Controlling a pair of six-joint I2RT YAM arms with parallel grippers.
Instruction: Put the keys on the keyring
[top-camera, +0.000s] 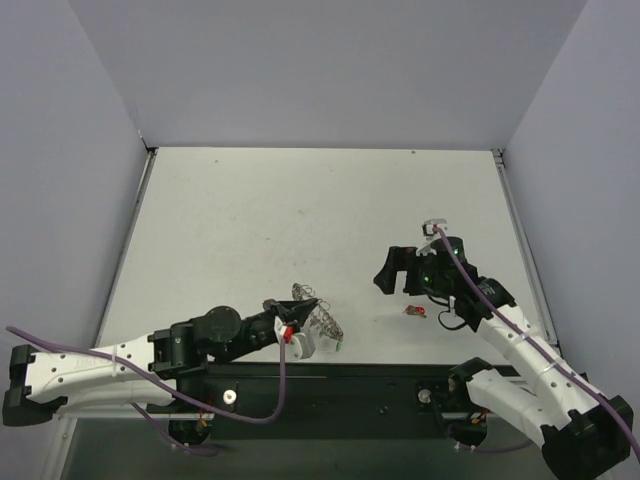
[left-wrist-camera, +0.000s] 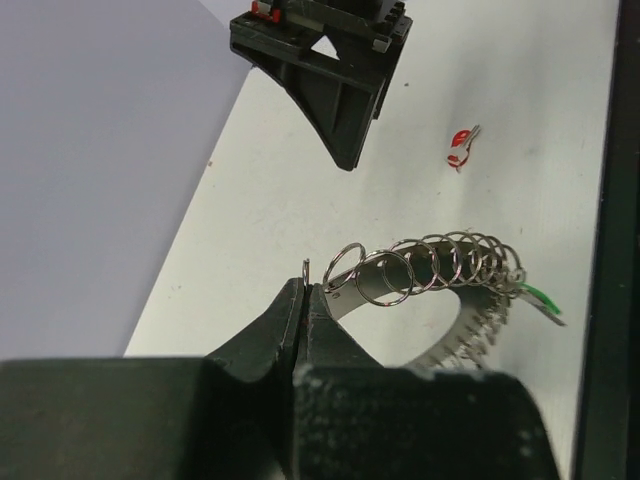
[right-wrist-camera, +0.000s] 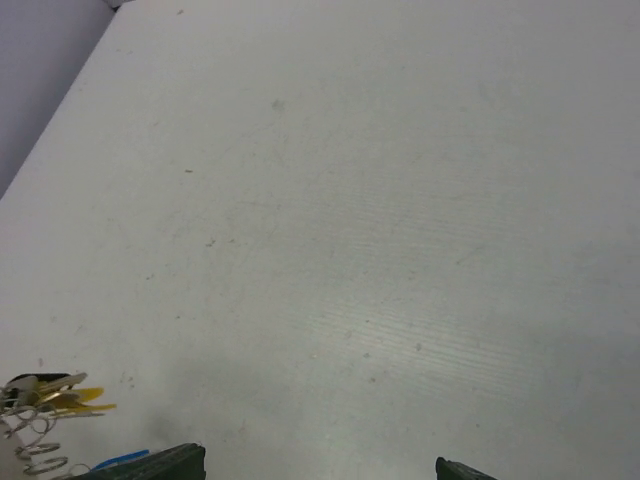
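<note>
Top external view: left gripper (top-camera: 292, 318) clenched on the large silvery loop-fringed metal keyring (top-camera: 322, 318) at the near edge; a small red-headed key (top-camera: 413, 311) lies to its right. Left wrist view confirms that pinch (at the ring's end). Right wrist view: right gripper (right-wrist-camera: 320, 470) spread, empty. Probably fetching the key: centre over it, descend.

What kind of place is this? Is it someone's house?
Probably a robot test booth, not a house. A plain white table is boxed in by blank grey walls, and two white-and-black robot arms are bolted at its near edge, the left gripper pinching a frilly silvery metal keyring.
</note>
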